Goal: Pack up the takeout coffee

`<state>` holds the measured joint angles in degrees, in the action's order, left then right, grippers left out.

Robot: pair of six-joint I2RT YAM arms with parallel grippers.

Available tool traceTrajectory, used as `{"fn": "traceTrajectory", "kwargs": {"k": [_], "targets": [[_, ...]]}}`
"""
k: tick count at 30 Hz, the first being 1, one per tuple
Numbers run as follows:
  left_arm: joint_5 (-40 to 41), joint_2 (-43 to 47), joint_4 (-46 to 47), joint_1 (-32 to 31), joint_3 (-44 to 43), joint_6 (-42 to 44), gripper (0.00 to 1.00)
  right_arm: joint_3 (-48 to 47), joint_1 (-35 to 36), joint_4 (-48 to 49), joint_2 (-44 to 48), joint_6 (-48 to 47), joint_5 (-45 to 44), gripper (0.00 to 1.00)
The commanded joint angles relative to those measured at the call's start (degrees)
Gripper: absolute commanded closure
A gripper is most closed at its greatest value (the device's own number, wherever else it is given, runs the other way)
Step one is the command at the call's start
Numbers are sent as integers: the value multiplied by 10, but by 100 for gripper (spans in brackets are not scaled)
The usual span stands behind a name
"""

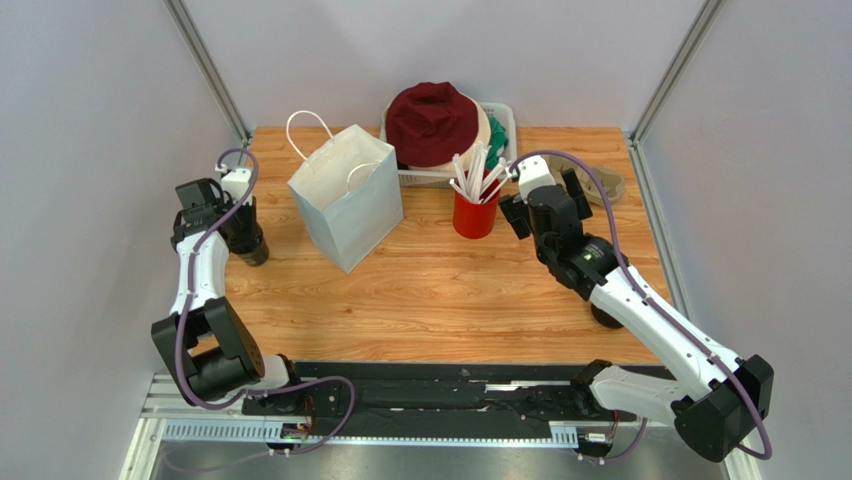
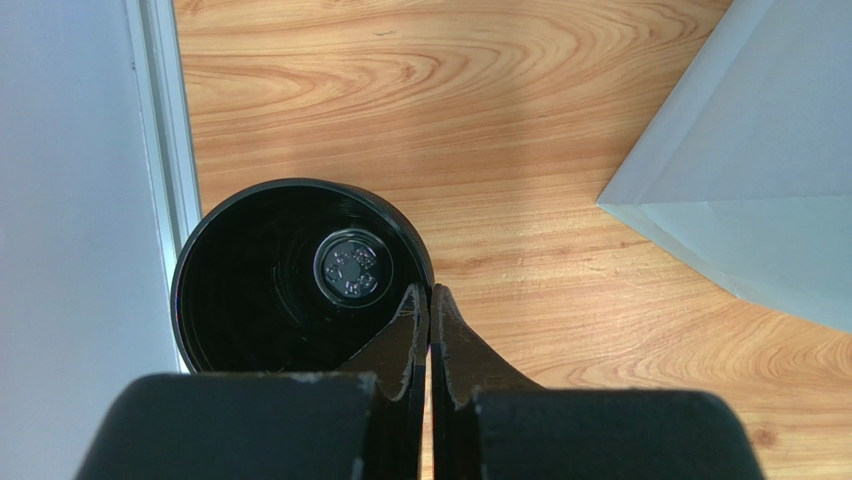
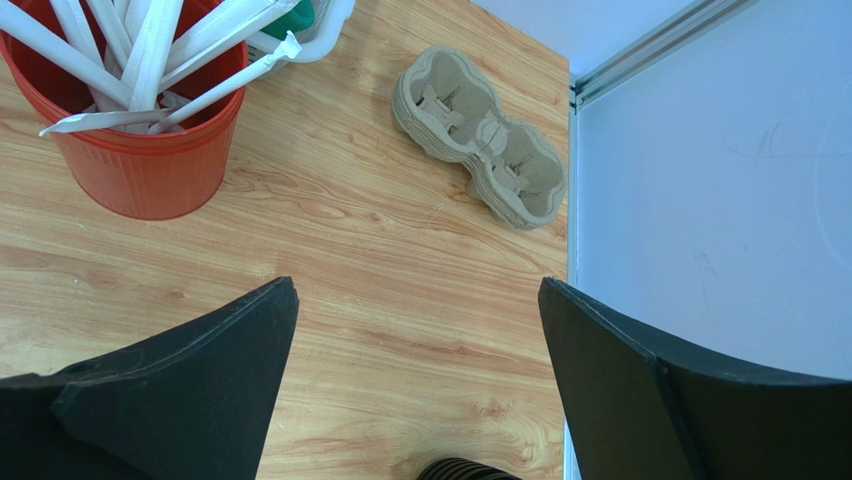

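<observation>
One takeout coffee cup, open-topped and black inside, at the table's far left edge, just left of your one white bag. One red cup of straws; one stack of cardboard carriers far right. Your left arm folds back, left gripper pinched shut on the cup's rim. Your right gripper hangs over bare wood, jaws wide apart, holding nothing.
</observation>
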<state>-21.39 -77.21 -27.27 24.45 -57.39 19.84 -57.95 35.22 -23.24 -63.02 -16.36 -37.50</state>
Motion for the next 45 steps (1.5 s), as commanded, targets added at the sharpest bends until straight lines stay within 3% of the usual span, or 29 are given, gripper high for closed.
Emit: {"fn": "traceTrajectory", "kwargs": {"k": [1,19,28,32,36,41,45], "targets": [[10,35,18,5,-17,-4,100,1,3,24,11,-5,-11,2],[1,63,-9,6,-40,5,100,2,4,23,10,-6,-10,2],[51,29,-66,6,-69,65,100,1,3,24,9,-6,-10,2],[80,54,-32,6,-42,80,100,2,3,24,7,-5,-9,2],[8,29,-78,22,-70,56,100,1,3,24,9,-4,-9,2],[62,32,-45,10,-64,38,100,1,3,24,11,-5,-10,2],[53,48,-35,11,-48,33,100,2,3,23,7,-4,-8,2]]}}
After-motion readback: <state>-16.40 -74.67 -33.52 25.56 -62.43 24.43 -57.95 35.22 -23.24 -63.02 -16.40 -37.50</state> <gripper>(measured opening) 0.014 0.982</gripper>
